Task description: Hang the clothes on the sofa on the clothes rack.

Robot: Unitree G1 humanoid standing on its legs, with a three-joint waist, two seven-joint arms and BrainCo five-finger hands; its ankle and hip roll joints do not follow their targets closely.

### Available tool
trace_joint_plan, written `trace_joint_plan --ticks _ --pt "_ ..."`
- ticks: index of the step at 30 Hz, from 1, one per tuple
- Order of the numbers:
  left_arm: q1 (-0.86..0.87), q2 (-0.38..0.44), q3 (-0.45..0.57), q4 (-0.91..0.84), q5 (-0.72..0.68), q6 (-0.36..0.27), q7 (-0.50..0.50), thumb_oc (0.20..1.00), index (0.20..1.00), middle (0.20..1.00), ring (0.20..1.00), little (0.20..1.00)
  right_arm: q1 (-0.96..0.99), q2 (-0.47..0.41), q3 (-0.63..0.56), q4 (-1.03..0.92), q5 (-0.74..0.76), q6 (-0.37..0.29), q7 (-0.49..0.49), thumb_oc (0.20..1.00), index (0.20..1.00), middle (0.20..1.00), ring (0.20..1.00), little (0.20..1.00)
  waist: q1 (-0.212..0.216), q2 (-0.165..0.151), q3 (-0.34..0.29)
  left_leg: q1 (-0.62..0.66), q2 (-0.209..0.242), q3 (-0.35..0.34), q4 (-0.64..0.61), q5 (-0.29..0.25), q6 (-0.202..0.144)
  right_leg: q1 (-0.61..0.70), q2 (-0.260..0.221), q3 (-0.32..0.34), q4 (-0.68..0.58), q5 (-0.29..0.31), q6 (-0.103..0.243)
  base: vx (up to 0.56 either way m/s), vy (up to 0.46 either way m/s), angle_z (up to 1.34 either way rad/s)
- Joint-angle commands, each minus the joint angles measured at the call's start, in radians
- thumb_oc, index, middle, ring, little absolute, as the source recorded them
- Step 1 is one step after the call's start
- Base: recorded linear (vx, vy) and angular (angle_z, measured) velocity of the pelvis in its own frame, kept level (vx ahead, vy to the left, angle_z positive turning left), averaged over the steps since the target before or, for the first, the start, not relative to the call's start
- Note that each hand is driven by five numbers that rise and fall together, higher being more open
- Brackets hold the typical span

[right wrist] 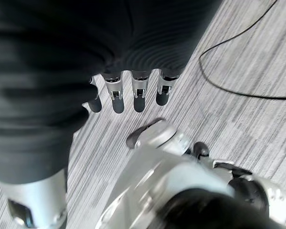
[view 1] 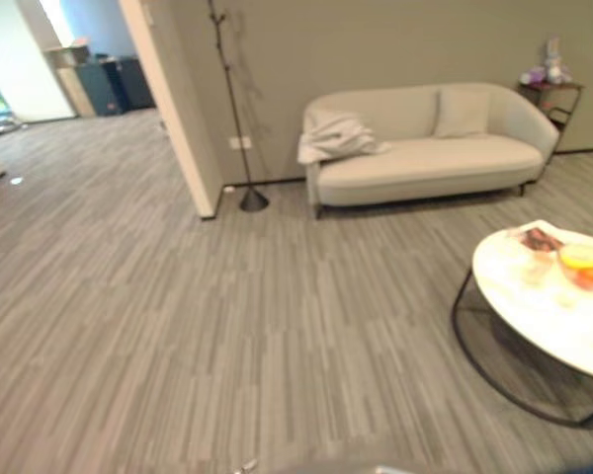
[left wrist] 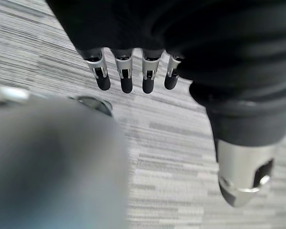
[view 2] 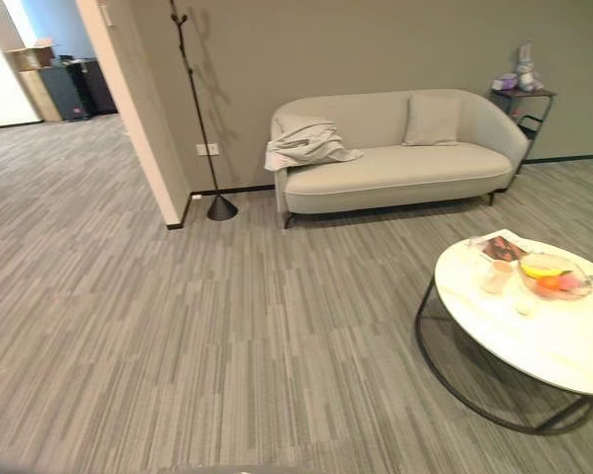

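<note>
A crumpled light grey garment (view 2: pixel 304 142) lies over the left arm and seat of a beige sofa (view 2: pixel 395 168) against the far wall. A thin dark clothes rack (view 2: pixel 200 109) with a round base stands on the floor just left of the sofa, by the wall corner. My left hand (left wrist: pixel 128 71) hangs above the grey floor with relaxed fingers and holds nothing. My right hand (right wrist: pixel 133 90) also hangs over the floor, fingers relaxed and empty. Both hands are far from the sofa.
A round white table (view 2: pixel 563 341) on a dark wire frame stands at the right, carrying a fruit bowl (view 2: pixel 553 276) and small items. A side table (view 2: pixel 522 99) sits right of the sofa. A wall corner (view 2: pixel 143 128) juts out left of the rack.
</note>
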Motion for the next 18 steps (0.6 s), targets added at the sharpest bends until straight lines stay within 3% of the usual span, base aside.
trace_joint_plan --ticks 1,18 --pt "-0.055 -0.064 0.021 0.015 0.047 -0.019 -0.016 1.000 1.000 1.000 1.000 1.000 -0.065 0.016 0.011 0.110 -0.017 0.004 0.005 1.000 1.000 1.000 1.000 1.000 -0.039 -0.010 0.046 0.013 0.005 -0.068 -0.049 0.012 -0.042 0.094 -0.025 -0.049 -0.210 0.118 0.060 0.00 -0.009 -0.06" --pt "-0.052 -0.060 0.007 0.035 0.087 -0.012 -0.022 1.000 1.000 1.000 1.000 1.000 -0.093 0.018 0.089 0.077 -0.122 -0.008 0.018 1.000 1.000 1.000 1.000 1.000 -0.027 -0.011 0.036 0.006 0.013 -0.078 -0.042 0.014 -0.047 0.101 -0.023 -0.063 -0.212 0.112 0.056 0.00 -0.002 0.00"
